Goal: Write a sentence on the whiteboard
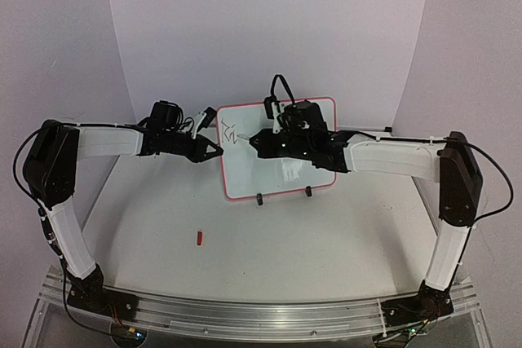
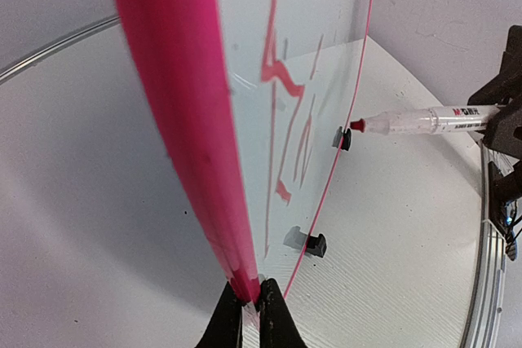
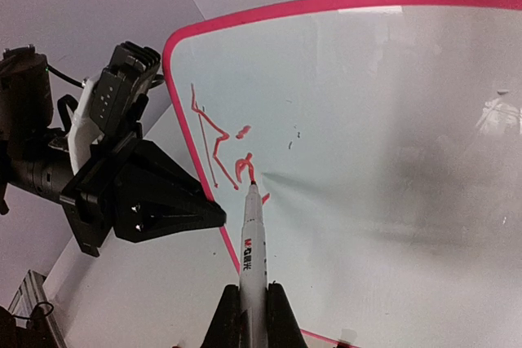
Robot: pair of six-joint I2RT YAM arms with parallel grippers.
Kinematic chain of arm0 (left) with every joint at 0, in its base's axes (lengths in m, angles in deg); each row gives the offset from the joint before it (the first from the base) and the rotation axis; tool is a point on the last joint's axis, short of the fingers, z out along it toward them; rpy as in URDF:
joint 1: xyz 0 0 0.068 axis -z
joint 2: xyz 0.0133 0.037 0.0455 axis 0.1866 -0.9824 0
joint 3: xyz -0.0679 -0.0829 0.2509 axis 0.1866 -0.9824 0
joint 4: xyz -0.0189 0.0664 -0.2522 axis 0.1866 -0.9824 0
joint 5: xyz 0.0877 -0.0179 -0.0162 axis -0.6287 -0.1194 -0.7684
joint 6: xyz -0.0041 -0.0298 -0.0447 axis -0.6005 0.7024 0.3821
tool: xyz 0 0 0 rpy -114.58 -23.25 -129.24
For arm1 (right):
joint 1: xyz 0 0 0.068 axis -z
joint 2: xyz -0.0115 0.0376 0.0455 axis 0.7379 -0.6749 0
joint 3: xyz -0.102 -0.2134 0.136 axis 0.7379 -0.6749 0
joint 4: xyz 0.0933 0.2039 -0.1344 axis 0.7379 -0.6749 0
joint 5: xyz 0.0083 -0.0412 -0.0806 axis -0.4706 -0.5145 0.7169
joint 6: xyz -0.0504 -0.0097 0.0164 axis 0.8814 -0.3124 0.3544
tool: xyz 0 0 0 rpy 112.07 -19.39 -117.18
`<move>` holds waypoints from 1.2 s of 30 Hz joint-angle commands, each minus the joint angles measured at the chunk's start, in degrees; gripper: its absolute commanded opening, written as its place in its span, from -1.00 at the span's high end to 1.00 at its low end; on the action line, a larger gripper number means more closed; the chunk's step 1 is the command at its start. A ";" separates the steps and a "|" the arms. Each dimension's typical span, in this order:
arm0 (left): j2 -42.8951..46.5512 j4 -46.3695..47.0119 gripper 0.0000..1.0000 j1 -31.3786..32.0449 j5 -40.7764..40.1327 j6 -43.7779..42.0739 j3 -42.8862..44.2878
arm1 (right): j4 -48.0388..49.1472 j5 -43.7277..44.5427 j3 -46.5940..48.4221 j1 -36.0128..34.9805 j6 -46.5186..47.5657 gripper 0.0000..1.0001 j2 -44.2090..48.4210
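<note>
Right wrist view, at the right gripper (image 3: pixel 251 303): clamps the marker (image 3: pixel 254 238) lengthwise, nib straight ahead, meeting the whiteboard (image 3: pixel 383 103) at the lowest red stroke of the sentence (image 3: pixel 218 140). Farther left, at the left gripper (image 3: pixel 216 214): pinches the board's left frame. Calls for rightward travel across bare white.

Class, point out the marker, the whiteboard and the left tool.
marker (image 3: pixel 254 242): right wrist view, white barrel.
whiteboard (image 3: pixel 383 120): right wrist view, bare writing surface.
left tool (image 2: pixel 252 295): left wrist view, between its fingertips at the frame.
</note>
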 commanded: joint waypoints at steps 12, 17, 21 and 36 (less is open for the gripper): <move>-0.28 -2.57 1.00 0.23 -4.38 -3.27 1.44 | 4.77 1.10 -2.55 2.19 -1.12 1.00 3.85; -0.49 -2.53 1.00 0.21 -4.33 -3.29 1.53 | 5.49 0.53 -2.11 2.79 -1.60 1.00 3.02; -0.58 -2.57 1.00 0.27 -4.36 -3.38 1.70 | 5.56 -0.54 -0.89 3.20 -1.98 1.00 1.71; -0.67 -2.72 1.00 0.21 -4.44 -3.50 1.97 | 3.10 -4.68 -0.89 3.28 -3.25 1.00 -0.39</move>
